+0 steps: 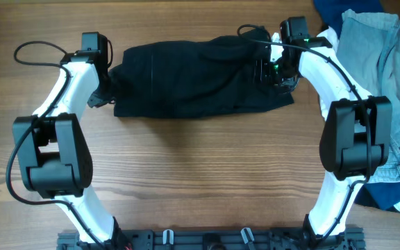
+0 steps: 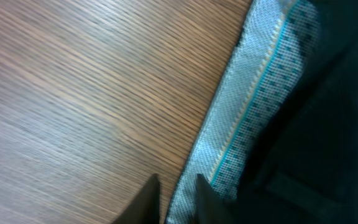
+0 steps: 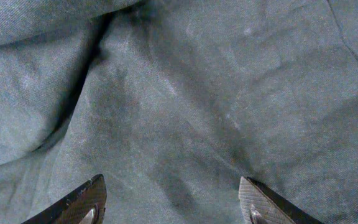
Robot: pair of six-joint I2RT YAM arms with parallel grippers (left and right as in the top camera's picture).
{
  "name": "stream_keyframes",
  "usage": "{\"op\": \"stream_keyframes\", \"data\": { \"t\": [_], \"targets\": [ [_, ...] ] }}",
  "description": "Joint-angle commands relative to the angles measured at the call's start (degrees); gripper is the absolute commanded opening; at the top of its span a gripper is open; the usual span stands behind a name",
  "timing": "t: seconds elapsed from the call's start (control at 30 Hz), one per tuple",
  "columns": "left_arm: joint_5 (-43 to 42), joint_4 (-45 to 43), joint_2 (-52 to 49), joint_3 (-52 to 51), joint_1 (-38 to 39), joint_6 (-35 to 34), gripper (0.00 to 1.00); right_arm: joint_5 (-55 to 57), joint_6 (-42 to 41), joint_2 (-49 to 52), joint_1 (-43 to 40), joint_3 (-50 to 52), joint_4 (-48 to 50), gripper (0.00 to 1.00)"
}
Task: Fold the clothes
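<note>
On the grained wood table [image 1: 186, 160], rumpled black shorts [image 1: 200, 76]; left gripper [image 2: 176, 190] is closing on their pale woven waistband [image 2: 247, 106], right gripper [image 3: 171, 186] splayed.

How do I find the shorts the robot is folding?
Start at the brown wooden table in the overhead view. Near its far middle lie the plain black fabric shorts. The light-blue denim garment at the right is pale; the shorts are black.
</note>
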State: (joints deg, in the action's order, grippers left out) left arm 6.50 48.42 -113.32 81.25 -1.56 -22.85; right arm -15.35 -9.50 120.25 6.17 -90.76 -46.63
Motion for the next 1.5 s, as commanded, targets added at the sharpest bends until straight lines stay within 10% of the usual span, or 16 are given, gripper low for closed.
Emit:
{"op": "stream_keyframes", "data": {
  "t": [0.0,0.37,0.67,1.1,1.13,1.2,1.47],
  "targets": [
    [-4.5,-0.4,-0.5,0.0,1.3,3.5,0.34,0.5,0.5,-0.9,0.4,0.3,0.2,0.7],
    [-28.5,-0.3,-0.5,0.0,-5.4,20.0,0.53,0.5,1.2,-0.9,0.4,0.3,0.5,0.71],
    [-26.8,-1.1,-1.0,-5.1,-5.1,20.9,0.04,0.5,2.0,-0.9,0.4,0.3,0.9,0.72],
    [-19.6,16.5,7.5,-4.6,-4.1,13.0,0.04,0.5,2.0,-0.9,0.4,0.3,0.4,0.72],
    [-18.6,11.5,7.5,-6.0,-4.7,13.6,0.13,0.5,2.0,-0.9,0.4,0.3,0.5,0.73],
    [-18.4,2.2,7.5,-7.4,-5.7,15.1,0.8,0.5,2.0,-0.9,0.4,0.3,0.2,0.76],
    [-26.6,-3.7,-0.3,-7.9,-4.6,16.8,0.81,0.5,2.0,-0.9,0.4,0.3,-0.3,0.77]
  ]
}}
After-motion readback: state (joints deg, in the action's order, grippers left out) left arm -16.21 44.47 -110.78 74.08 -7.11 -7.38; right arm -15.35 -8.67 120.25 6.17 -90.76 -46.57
